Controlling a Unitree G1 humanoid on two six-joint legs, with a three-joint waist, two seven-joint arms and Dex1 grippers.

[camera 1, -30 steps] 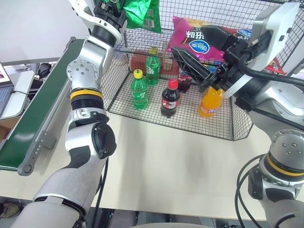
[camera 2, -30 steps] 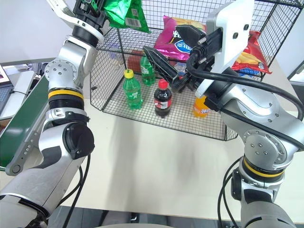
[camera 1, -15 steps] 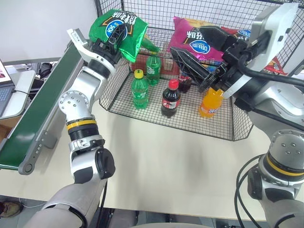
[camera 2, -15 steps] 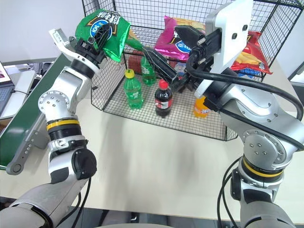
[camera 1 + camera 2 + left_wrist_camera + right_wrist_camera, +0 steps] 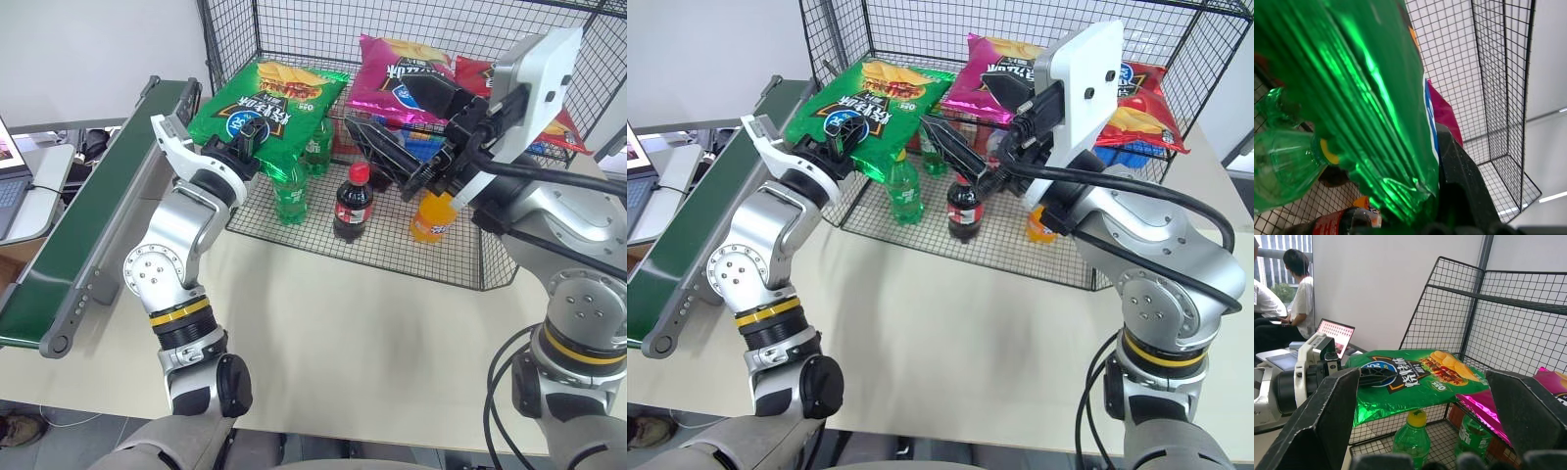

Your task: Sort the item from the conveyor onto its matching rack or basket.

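A green chips bag (image 5: 269, 103) lies nearly flat over the left end of the upper grid shelf of a black wire-mesh rack (image 5: 460, 276), its near edge pinched by the left gripper (image 5: 245, 137), whose black fingers are clenched on the bag. To the right of it on the same shelf sit a magenta chips bag (image 5: 392, 73) and, farther right, a red chips bag (image 5: 1141, 108). On the rack's grid floor stand a green soda bottle with a yellow cap (image 5: 904, 191), a second green bottle (image 5: 315, 147) behind it, a dark cola bottle with a red cap (image 5: 353, 204) and an orange soda bottle (image 5: 433, 217). The dark-green conveyor (image 5: 78, 211) runs along the left side of the pale table (image 5: 372, 343), from near to far. The right gripper (image 5: 397, 162) hovers in front of the rack's middle, fingers spread apart and holding nothing. The left wrist view adds a close look under the bag: shiny green foil against a black finger (image 5: 1462, 181), with the yellow bottle cap just beneath it. The right wrist view looks between its own two wide-set fingers (image 5: 1327, 411) at the bag's blue oval logo and chips picture, and shows what the head views lack: two seated people (image 5: 1290, 303) beside an open laptop (image 5: 1332, 335) far off to the left.
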